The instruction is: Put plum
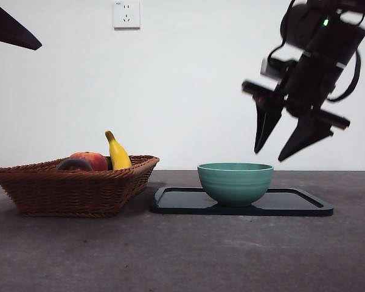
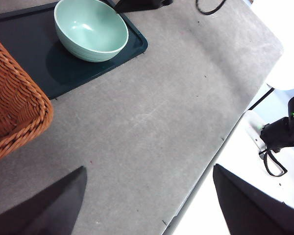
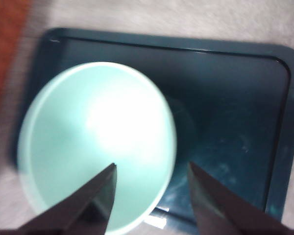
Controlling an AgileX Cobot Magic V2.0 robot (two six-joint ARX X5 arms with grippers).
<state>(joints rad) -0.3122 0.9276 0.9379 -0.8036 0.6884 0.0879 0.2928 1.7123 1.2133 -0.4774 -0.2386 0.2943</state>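
Right gripper (image 1: pixel 271 155) is seen in the upper right of the front view, hanging above the green bowl (image 1: pixel 235 182), its two black jaws partly open with nothing held between them. From the right wrist view the same jaws are shown apart over the bowl's rim and the dark tray (image 3: pixel 245 112); that picture is blurred. The bowl is set on the tray at centre right of the front view. The plum (image 1: pixel 73 165) is found at lower left, lying in the wicker basket (image 1: pixel 73 191) just beside a red-orange fruit (image 1: pixel 92 160), with a banana (image 1: pixel 118 153) standing up behind them. The left gripper (image 2: pixel 149 200) is held wide open over bare grey table (image 2: pixel 157 112), near the basket's corner.
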